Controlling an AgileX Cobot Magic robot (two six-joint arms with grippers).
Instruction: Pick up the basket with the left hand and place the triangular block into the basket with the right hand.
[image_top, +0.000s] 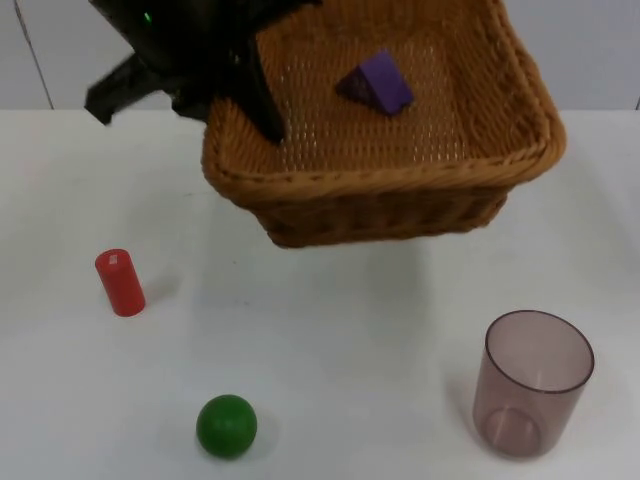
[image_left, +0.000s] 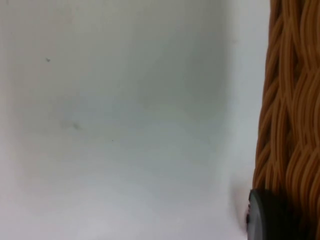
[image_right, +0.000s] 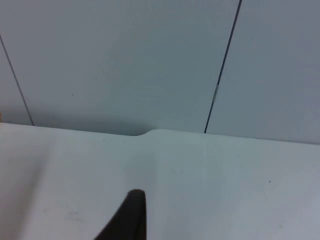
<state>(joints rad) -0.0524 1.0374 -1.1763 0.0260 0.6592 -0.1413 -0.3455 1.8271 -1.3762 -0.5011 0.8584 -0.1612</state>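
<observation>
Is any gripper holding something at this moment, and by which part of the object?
The left gripper holds the basket by its left rim, lifted above the table. The purple triangular block lies inside it.

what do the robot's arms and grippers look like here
The left arm is black with angular, blocky links, and a small green light glows near its top. The left gripper is black too, with a slim, straight finger; the left wrist view shows a rounded black tip. The right gripper shows one dark, tapering fingertip.
</observation>
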